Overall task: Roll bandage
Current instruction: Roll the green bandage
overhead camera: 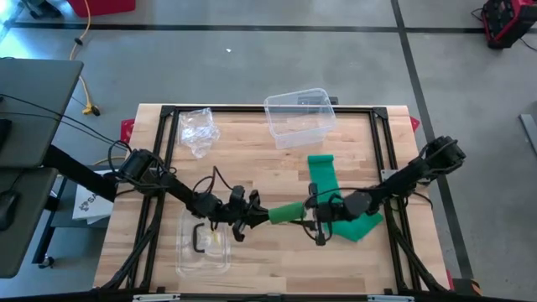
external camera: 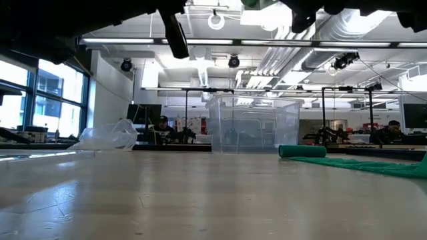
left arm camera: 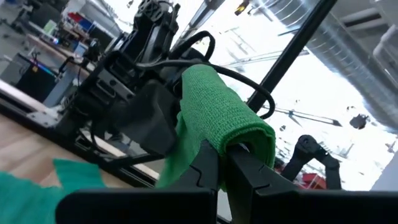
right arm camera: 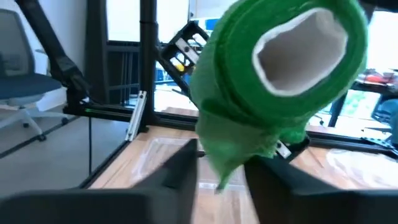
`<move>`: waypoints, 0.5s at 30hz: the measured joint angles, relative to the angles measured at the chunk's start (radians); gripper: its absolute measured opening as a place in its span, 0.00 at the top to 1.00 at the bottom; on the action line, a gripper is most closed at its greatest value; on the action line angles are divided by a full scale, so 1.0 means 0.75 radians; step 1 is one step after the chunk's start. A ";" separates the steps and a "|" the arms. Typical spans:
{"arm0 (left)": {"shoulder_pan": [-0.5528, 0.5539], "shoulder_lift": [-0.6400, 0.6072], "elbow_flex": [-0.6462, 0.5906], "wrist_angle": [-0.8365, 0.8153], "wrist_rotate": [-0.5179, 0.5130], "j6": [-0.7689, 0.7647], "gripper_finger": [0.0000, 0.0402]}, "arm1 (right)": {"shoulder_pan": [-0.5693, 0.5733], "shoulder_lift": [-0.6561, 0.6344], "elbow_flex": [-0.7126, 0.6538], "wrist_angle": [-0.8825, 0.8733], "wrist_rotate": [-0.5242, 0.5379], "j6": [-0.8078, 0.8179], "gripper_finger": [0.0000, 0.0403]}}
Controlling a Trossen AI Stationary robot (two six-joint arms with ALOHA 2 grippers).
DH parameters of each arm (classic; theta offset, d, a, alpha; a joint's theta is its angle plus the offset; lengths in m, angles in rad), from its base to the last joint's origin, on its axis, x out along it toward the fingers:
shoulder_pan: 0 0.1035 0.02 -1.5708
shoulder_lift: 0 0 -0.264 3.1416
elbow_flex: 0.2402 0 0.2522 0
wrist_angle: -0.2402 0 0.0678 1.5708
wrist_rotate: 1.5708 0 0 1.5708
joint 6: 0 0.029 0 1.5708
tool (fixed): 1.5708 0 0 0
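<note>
A green bandage is partly wound into a roll (overhead camera: 289, 211) on a white hollow core (right arm camera: 300, 48), held up above the table between my two grippers. A separate teal strip (overhead camera: 329, 180) lies flat on the wood; the strip's far end (external camera: 302, 151) is curled over. My left gripper (overhead camera: 256, 215) is shut at the roll's left end. My right gripper (overhead camera: 321, 220) is at the roll's right end, where its loose layer hangs down. The right wrist view looks into that end. My left gripper has its shut fingers (left arm camera: 211, 167) at the roll's left end (left arm camera: 249, 138), coming level from the table's left and lying along the roll. The bandage wall hides the fingertips, so pinching the wall or standing in the core cannot be told. The roll is lifted clear. My right gripper has green bandage between its two fingers (right arm camera: 181, 163), at the underside of the roll's right end (right arm camera: 231, 158), where the loose layer hangs down. It comes about level from the table's right. Whether it has one layer or several, I cannot tell.
A clear plastic box (overhead camera: 299, 117) stands at the far middle, with a crumpled clear bag (overhead camera: 200, 130) to its left. A clear tray (overhead camera: 204, 245) holding a dark item lies near the front left. A black frame (overhead camera: 252, 110) borders the table.
</note>
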 joint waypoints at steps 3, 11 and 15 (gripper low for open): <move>-0.011 0.000 0.000 0.001 -0.021 0.066 0.99 | 0.028 0.000 0.000 -0.009 0.085 0.022 0.93; -0.089 -0.005 -0.002 -0.036 -0.329 0.245 0.99 | 0.167 0.051 -0.002 -0.157 0.346 0.270 0.99; -0.118 -0.006 -0.003 -0.307 -0.484 0.150 0.99 | 0.245 0.175 0.012 -0.159 0.462 0.459 1.00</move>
